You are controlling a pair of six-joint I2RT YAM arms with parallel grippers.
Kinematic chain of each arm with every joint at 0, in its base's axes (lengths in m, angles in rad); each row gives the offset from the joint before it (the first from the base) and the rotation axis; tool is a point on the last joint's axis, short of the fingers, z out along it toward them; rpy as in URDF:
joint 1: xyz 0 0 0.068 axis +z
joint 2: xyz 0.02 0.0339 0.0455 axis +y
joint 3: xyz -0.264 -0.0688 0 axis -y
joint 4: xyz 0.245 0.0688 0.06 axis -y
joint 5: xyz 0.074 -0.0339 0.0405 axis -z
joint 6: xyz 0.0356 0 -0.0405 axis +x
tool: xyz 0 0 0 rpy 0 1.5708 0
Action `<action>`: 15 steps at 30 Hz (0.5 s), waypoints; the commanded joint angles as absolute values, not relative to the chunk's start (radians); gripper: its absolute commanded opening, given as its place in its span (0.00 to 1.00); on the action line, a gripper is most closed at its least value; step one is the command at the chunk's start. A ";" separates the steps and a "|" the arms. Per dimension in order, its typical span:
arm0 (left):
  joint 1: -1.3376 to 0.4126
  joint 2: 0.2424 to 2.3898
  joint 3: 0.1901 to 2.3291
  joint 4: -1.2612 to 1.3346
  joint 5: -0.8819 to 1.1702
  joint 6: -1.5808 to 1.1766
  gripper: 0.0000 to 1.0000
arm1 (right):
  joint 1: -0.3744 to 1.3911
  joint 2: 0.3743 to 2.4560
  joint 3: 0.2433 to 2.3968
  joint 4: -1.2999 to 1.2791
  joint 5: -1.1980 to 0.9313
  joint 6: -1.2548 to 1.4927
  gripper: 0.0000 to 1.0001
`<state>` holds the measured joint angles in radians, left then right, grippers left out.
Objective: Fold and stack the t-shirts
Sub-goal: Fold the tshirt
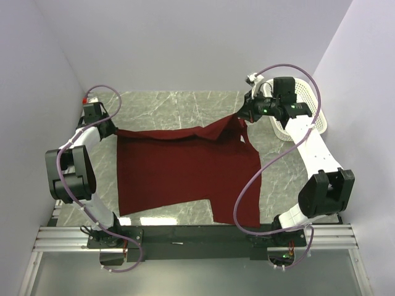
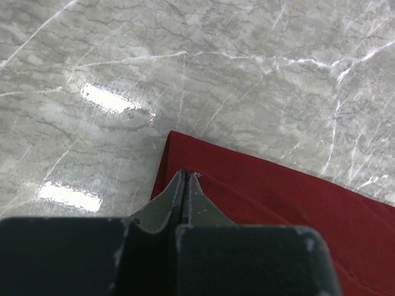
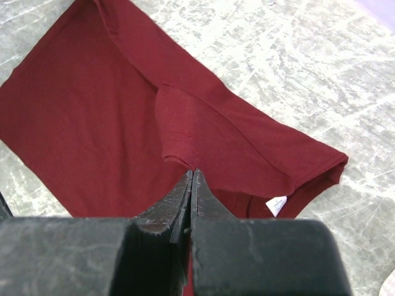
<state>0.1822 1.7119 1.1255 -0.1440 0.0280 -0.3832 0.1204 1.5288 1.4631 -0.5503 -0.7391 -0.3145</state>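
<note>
Found dark red short-sleeved cotton t-shirt (image 1: 179,169) spread mid-frame on grey marbled table (image 1: 185,102); noted left gripper (image 1: 113,130) clamped on its upper-left corner, right gripper (image 1: 242,117) clamped on lifted upper-right edge. Judged fold best done by raising both holds evenly, keeping cloth taut, matching edges before release
</note>
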 commanded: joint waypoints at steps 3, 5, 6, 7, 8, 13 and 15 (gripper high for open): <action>0.186 1.677 1.114 -0.129 0.018 -0.384 0.00 | 0.136 1.470 1.444 -0.545 -0.724 -0.337 0.00; 0.187 1.664 1.104 -0.126 0.015 -0.380 0.00 | 0.140 1.462 1.436 -0.543 -0.721 -0.339 0.00; 0.186 1.663 1.103 -0.127 0.014 -0.380 0.00 | 0.140 1.459 1.427 -0.542 -0.718 -0.337 0.00; 0.187 1.661 1.104 -0.127 0.012 -0.377 0.00 | 0.140 1.454 1.425 -0.540 -0.718 -0.339 0.00; 0.186 1.663 1.101 -0.130 0.014 -0.377 0.00 | 0.141 1.450 1.421 -0.541 -0.715 -0.341 0.00; 0.186 1.660 1.097 -0.129 0.014 -0.380 0.00 | 0.140 1.447 1.410 -0.546 -0.703 -0.348 0.00; 0.186 1.658 1.094 -0.133 0.014 -0.377 0.00 | 0.141 1.439 1.401 -0.543 -0.700 -0.351 0.00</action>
<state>0.1822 1.7119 1.0996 -0.1471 0.0246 -0.3824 0.1352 1.4979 1.4105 -0.5587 -0.7078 -0.3355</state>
